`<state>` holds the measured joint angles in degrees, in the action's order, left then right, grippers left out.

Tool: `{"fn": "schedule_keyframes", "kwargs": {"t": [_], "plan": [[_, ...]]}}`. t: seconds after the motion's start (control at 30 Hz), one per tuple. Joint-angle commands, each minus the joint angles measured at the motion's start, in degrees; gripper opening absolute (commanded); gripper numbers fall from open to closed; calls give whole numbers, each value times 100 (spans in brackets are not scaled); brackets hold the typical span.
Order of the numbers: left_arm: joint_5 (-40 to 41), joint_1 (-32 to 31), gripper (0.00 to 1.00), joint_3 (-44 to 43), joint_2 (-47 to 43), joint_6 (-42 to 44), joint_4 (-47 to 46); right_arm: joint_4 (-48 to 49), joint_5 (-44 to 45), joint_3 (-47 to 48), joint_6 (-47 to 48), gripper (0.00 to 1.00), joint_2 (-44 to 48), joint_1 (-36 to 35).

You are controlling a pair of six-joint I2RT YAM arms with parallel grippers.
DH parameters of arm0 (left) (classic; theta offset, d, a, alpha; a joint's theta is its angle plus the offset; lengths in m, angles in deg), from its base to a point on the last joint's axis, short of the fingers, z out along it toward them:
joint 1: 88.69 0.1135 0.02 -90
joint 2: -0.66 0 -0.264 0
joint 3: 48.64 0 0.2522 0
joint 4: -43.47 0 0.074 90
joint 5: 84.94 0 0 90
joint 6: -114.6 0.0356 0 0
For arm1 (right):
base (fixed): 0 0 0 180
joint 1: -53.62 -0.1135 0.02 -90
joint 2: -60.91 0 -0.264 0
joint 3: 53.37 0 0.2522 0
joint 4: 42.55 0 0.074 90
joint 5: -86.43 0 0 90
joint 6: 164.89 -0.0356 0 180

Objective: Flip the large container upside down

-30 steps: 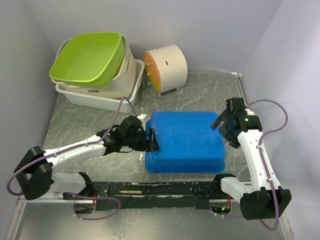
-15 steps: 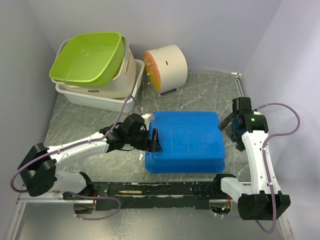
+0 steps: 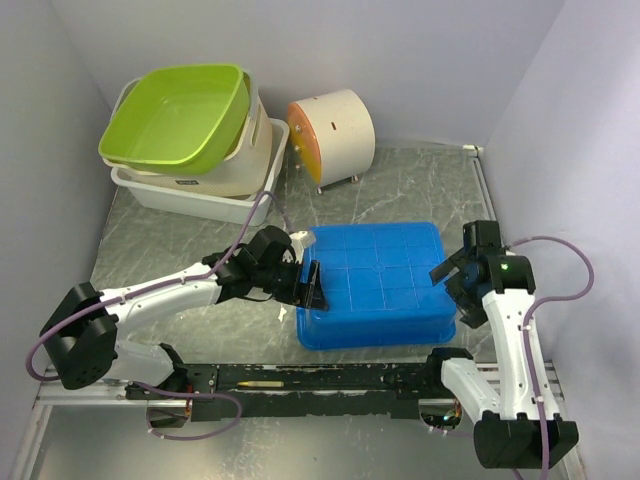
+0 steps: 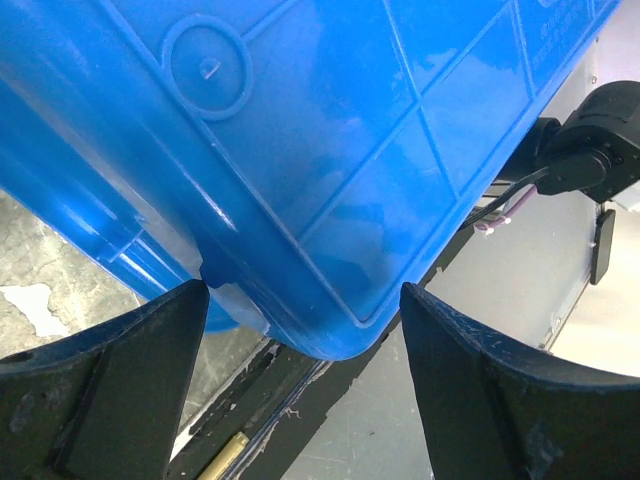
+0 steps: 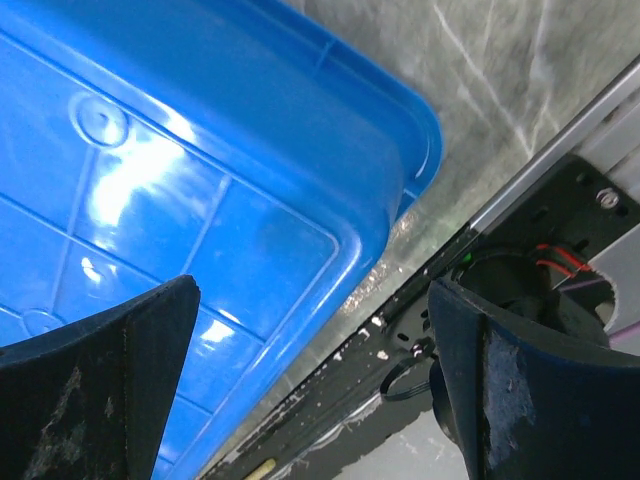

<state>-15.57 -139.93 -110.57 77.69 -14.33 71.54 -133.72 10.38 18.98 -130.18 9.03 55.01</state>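
Note:
The large blue container (image 3: 375, 280) lies upside down on the grey table, its ribbed bottom facing up. My left gripper (image 3: 308, 285) is open at the container's left edge. In the left wrist view the container's (image 4: 330, 130) near corner sits between the spread fingers of that gripper (image 4: 300, 390). My right gripper (image 3: 447, 270) is open at the container's right edge. In the right wrist view it (image 5: 310, 390) hovers over the container's (image 5: 180, 200) near right corner and holds nothing.
At the back left a green basin (image 3: 180, 115) sits in a cream tub (image 3: 245, 160), which sits in a white tray (image 3: 190, 200). A white cylinder with an orange face (image 3: 335, 125) stands behind the container. A black rail (image 3: 320, 378) runs along the near edge.
The blue container has shifted a little to the right and nearer. My left gripper followed it rightward. My right gripper has drawn back toward the near side.

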Motion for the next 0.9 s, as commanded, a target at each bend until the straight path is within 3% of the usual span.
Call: {"fn": "schedule_keyframes", "kwargs": {"t": [0.0,0.2,0.37,0.57,0.67,0.87], "plan": [[-350,-82,88,2,-89,29,-360,-107,-596,-422,-355,100,168,38],[-542,-268,87,-120,200,209,-406,414,-1086,-800,-477,100,299,42],[-414,-759,87,-852,948,734,101,1724,-1094,-767,-10,100,359,41],[-630,-1522,86,-1991,1976,673,-293,3430,-538,-534,614,100,104,46],[-530,-1816,85,-3015,2365,1001,418,3483,-424,26,1094,100,-438,59],[14,-1742,88,-2927,1498,1178,914,3013,-229,590,1880,100,-614,76]]}}
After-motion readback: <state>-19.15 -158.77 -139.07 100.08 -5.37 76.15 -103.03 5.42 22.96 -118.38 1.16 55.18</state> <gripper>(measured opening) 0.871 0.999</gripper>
